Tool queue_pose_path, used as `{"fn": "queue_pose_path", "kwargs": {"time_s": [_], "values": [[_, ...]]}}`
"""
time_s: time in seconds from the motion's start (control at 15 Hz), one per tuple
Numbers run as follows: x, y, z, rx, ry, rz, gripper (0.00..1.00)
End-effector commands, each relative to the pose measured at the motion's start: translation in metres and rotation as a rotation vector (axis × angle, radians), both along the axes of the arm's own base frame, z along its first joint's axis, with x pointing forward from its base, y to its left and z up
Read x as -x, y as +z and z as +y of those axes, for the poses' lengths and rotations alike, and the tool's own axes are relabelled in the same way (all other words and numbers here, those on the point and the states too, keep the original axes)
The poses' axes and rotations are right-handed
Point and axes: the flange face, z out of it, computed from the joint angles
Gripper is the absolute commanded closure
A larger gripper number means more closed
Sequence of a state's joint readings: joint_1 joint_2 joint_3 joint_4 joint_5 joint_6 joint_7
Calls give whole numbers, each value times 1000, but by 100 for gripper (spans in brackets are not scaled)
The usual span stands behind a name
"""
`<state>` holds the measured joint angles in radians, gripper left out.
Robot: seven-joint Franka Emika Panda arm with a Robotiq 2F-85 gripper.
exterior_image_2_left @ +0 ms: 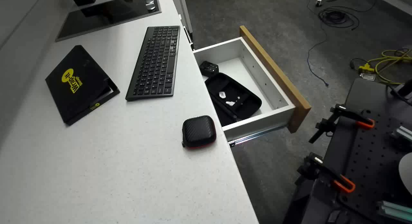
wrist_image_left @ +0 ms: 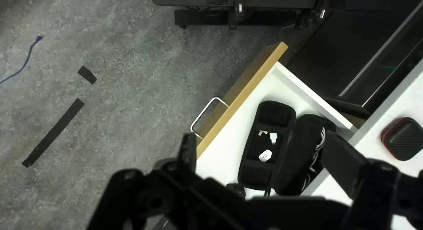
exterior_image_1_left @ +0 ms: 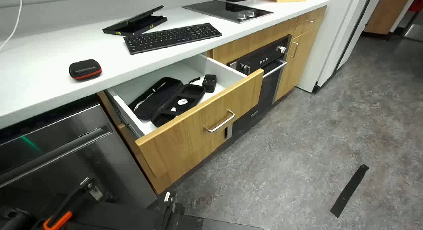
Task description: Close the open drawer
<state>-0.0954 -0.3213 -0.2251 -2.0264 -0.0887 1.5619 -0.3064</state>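
Note:
The drawer (exterior_image_1_left: 201,124) is pulled far out below the counter, with a light oak front and white inner walls. It also shows in an exterior view (exterior_image_2_left: 273,69) and in the wrist view (wrist_image_left: 241,94). Its silver bar handle (exterior_image_1_left: 219,121) sits mid-front; in the wrist view the handle (wrist_image_left: 203,114) points to the floor side. An open black case (wrist_image_left: 264,144) and a small black block (wrist_image_left: 236,189) lie inside. My gripper (wrist_image_left: 259,139) is open, fingers wide apart and empty, above the drawer. How high it is I cannot tell. The gripper is out of both exterior views.
The white counter (exterior_image_2_left: 145,159) overhangs the drawer and bears a keyboard (exterior_image_2_left: 157,63), a small black pouch (exterior_image_2_left: 199,131) and a black box (exterior_image_2_left: 77,85). A steel appliance (exterior_image_1_left: 82,150) and an oven (exterior_image_1_left: 261,91) flank the drawer. A black table (exterior_image_2_left: 360,146) with clamps faces it.

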Motion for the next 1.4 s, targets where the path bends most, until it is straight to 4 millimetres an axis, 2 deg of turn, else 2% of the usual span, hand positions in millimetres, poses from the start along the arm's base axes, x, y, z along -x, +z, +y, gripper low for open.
{"fn": "queue_pose_path", "kwargs": {"time_s": [0.0, 0.13, 0.33, 0.47, 0.67, 0.8, 1.0, 1.13, 1.2, 1.33], "values": [[0, 0, 0, 0, 0, 1, 0], [-3, -1, -1, -1, -13, -11, 0], [-17, -25, -7, 23, -80, -64, 0], [-27, -60, -15, 55, -121, -78, 0], [-36, -128, -34, 93, -192, -69, 0], [-38, -171, -56, 112, -241, -65, 0], [-37, -224, -89, 146, -281, -75, 0], [-32, -243, -106, 131, -296, -32, 0], [-33, -233, -92, 114, -287, -48, 0], [-29, -249, -102, 114, -305, -18, 0]]}}
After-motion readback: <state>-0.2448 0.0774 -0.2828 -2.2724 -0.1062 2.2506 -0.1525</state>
